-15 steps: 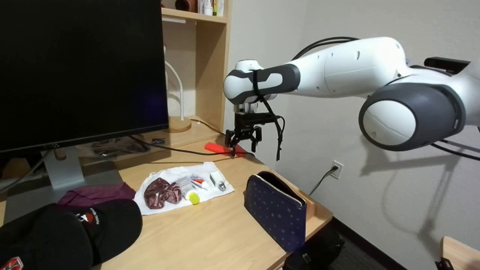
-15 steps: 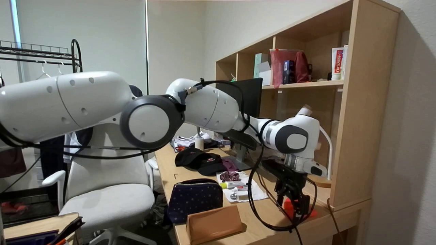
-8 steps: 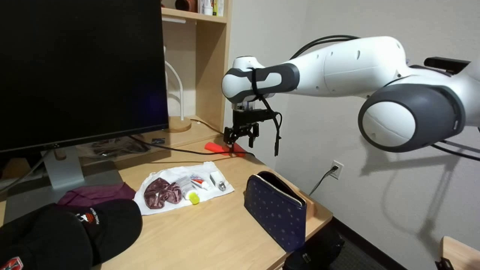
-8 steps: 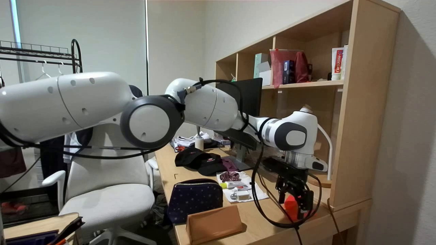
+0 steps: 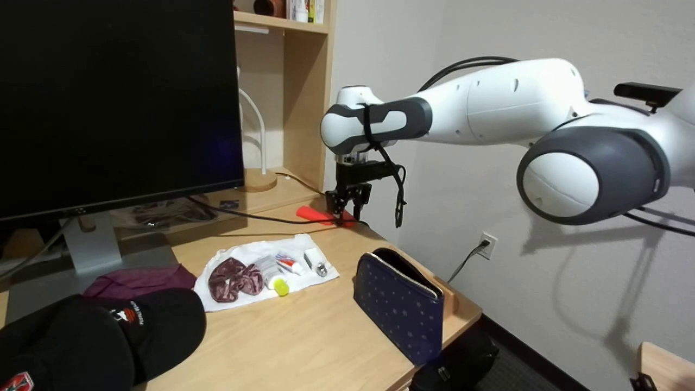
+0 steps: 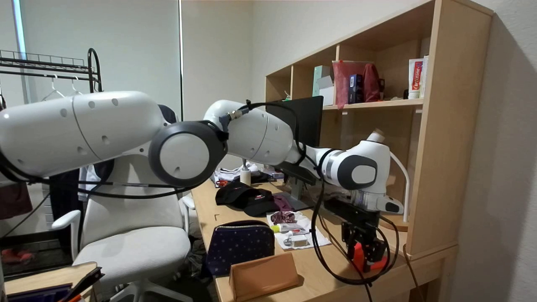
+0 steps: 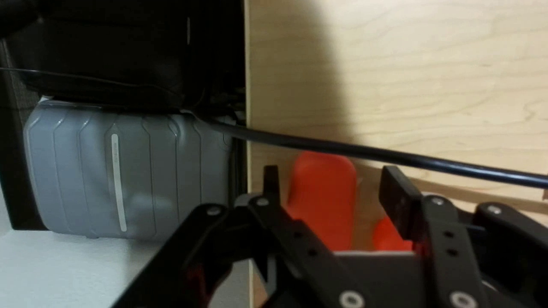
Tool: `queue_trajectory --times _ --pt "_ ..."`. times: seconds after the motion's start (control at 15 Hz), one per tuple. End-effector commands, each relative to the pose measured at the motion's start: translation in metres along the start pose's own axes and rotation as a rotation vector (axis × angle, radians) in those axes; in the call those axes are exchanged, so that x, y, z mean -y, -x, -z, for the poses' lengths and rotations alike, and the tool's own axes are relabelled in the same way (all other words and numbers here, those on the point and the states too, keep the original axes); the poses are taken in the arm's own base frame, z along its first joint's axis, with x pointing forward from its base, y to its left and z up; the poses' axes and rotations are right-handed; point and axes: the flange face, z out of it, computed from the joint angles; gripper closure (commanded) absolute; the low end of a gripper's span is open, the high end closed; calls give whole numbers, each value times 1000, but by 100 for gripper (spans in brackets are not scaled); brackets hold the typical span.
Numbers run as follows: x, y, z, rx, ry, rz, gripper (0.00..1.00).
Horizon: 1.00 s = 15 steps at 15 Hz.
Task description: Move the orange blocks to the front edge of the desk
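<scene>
We're right over the wood here, and we have the gripper (image 7: 329, 184) with its fingers parted, middling wide, one flat, round-cornered orange block (image 7: 323, 205) between them and a gap on either side. We see the arm (image 5: 488, 103) a shade lower than half a second ago, and the fingers look closer together; the blocks haven't shifted. There's the second orange block (image 7: 387, 239), peeking out partly hidden, and we place both on the desk (image 7: 428, 85), near its edge at the back corner.

Watch the black cable (image 7: 385, 156)! We've got it hugging the first block's end, and in an exterior view that cable (image 5: 266, 218) runs just in front of the pair. Over the edge, we look down on a ribbed grey suitcase (image 7: 85, 171).

Moving out, we reach the crumpled white cloth (image 5: 288, 244) bearing tubes (image 5: 269, 271) and a velvety scrunchie (image 5: 234, 279), then a navy, star-speckled pouch (image 5: 399, 309), upright, just beside a tan, prism-shaped case (image 6: 264, 274). Farther along we find black caps (image 5: 168, 315), a maroon cloth (image 5: 144, 279) and the dark monitor (image 5: 119, 98).
</scene>
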Motion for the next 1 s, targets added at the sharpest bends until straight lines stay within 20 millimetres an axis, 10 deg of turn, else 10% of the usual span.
queue_trajectory --times 0.0,0.2,0.47,0.93 --pt "-1 -4 -1 -26 -1 33 66" --pt "-3 -4 4 -21 -2 29 85" --pt "-7 -5 34 -46 -6 5 83" --pt "-19 18 153 -17 -17 -21 83"
